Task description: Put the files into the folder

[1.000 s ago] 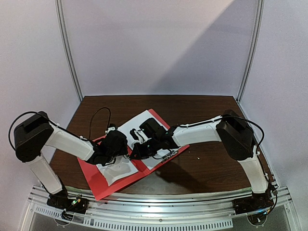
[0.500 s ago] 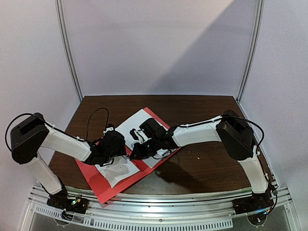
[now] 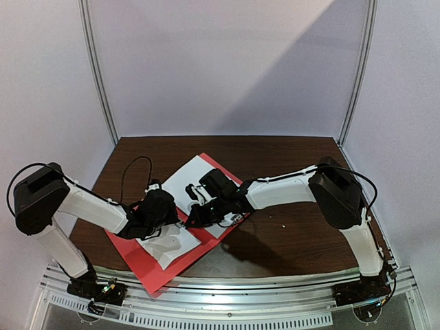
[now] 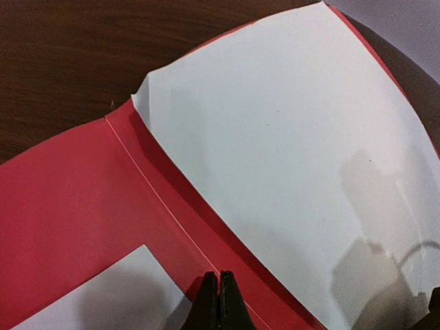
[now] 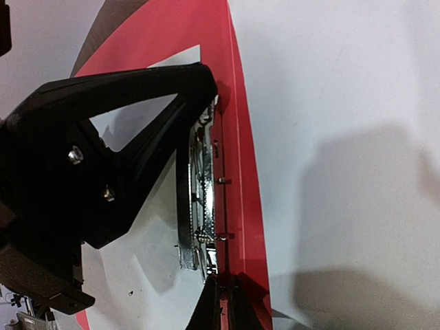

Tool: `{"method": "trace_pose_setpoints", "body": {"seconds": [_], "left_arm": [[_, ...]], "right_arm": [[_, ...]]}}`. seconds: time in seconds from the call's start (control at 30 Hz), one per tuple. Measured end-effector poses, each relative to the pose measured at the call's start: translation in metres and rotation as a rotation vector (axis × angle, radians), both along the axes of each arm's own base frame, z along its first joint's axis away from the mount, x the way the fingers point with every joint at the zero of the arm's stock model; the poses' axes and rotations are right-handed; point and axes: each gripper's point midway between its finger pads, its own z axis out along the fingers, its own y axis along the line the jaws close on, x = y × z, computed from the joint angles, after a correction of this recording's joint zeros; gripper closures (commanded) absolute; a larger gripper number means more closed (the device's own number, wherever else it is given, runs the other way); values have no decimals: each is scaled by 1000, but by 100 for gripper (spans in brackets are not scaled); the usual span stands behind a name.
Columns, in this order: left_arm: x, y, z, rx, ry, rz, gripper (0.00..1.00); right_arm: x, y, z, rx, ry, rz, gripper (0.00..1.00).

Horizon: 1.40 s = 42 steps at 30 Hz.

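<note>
Left arm (image 3: 82, 203) reaches in from the left over the tabletop (image 3: 295, 234). Left claw (image 4: 218, 302) is clenched, fingertips pressed together with nothing seen between them, tips down at the middle of the open red folder (image 3: 136, 256). The folder lies flat and open on the tabletop, turned at an angle, one corner near the front edge. The small sheet (image 4: 103, 295) lies on the folder's left half, its corner just beside the left claw's tips. The central fold (image 4: 158, 192) runs diagonally between the two halves, with a strip of bare red showing on both sides. In the right wrist view the left claw's black finger and its metal rail lie along the fold. The large sheet (image 4: 295, 158) covers the right half, mostly flat, with one far corner curled up off the red. Its far edge sits close to the folder's far edge, a thin red rim showing. Right claw (image 5: 223, 302) is also clenched, tips on the red strip, right at the large sheet's edge. Cannot tell if it pinches the paper. Right arm (image 3: 289, 189) stretches in from the right, and the two claws nearly meet at the fold.
</note>
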Motion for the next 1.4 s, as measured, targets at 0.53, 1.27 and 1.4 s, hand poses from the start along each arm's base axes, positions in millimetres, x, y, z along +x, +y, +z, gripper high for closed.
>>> {"method": "trace_pose_setpoints", "body": {"seconds": [0.53,1.27,1.4], "left_arm": [[-1,2,8,-84,-69,11,100],[-3,12,-3,-154,-112,20,100],[-3,13,-5,-162,-101,25,100]], "right_arm": [[0,0,0,3,1,3,97],[0,3,0,16,-5,9,98],[0,3,0,16,-6,9,98]]}}
